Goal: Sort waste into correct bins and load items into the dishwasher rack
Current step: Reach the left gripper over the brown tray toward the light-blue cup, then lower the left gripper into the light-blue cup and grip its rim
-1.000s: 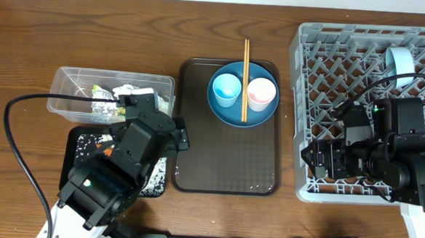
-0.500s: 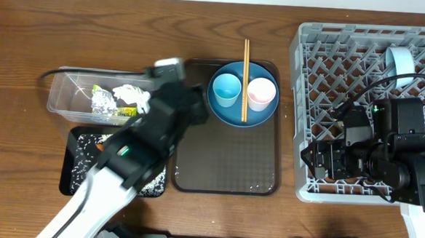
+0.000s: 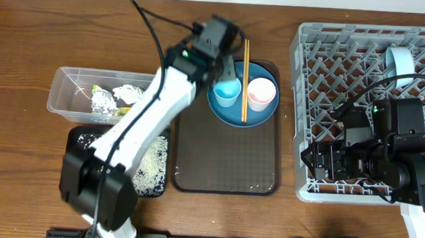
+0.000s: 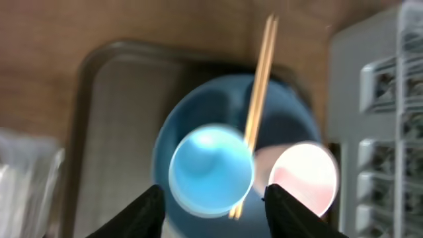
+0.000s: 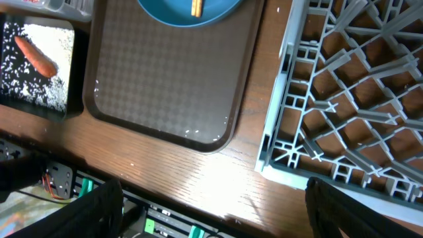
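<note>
Chopsticks (image 3: 245,77) lie across the blue plate (image 3: 229,114), their long axis running from the plate's near rim out past its far rim, between the blue cup (image 3: 226,90) and pink cup (image 3: 260,94). The left gripper (image 4: 213,193) hovers above the blue cup, fingers apart. The right gripper (image 5: 215,198), fingers spread wide, hangs well clear of the plate, toward the rack (image 5: 344,119).

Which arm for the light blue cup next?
Left. The left gripper, open, hovers right over the light blue cup; the right gripper sits at the near edge of the dishwasher rack, well away.
</note>
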Available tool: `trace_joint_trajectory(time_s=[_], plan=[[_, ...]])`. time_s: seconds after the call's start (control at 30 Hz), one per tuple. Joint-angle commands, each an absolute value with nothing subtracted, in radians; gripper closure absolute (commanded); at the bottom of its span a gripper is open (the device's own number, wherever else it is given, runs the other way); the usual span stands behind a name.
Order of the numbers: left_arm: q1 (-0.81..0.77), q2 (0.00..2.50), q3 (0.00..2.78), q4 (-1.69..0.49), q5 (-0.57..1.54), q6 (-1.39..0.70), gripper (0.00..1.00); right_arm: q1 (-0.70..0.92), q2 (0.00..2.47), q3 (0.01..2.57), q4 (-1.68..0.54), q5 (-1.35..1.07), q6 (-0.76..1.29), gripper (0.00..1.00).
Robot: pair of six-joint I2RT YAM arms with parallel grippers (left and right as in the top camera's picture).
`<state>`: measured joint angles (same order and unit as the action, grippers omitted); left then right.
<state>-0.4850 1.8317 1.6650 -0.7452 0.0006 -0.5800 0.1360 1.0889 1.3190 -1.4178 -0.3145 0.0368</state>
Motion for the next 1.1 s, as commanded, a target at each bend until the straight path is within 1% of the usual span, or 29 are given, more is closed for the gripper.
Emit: trace_joint_trajectory(time_s=[0.0,0.23,0.43,0.53,0.63,0.7,0.8,1.07], plan=[[-0.433,1.895,1.692,-0.744,0.111,-0.574,0.50,0.130,1.085,1.324,-1.423,-0.313,0.028,0.14],[-0.421,1.988,1.690,-0.772,0.144,-0.585,0.51,0.130,1.085,1.324,-1.431,-0.289,0.028,0.14],[-0.439,1.993,1.689,-0.819,0.146,-0.585,0.51,0.130,1.085,1.324,-1.442,-0.269,0.028,0.14],[-0.452,1.993,1.674,-0.825,0.141,-0.585,0.56,0.130,1.085,1.324,-1.441,-0.269,0.028,0.14],[-0.462,1.996,1.649,-0.825,0.125,-0.585,0.69,0.130,1.085,1.324,-1.442,-0.269,0.028,0.14],[-0.466,2.001,1.632,-0.826,0.087,-0.585,0.71,0.130,1.085,1.324,-1.443,-0.269,0.028,0.14],[-0.464,2.003,1.625,-0.826,0.043,-0.585,0.72,0.130,1.085,1.324,-1.448,-0.269,0.028,0.14],[-0.460,2.001,1.625,-0.799,0.041,-0.585,0.71,0.130,1.085,1.324,-1.456,-0.269,0.028,0.14]])
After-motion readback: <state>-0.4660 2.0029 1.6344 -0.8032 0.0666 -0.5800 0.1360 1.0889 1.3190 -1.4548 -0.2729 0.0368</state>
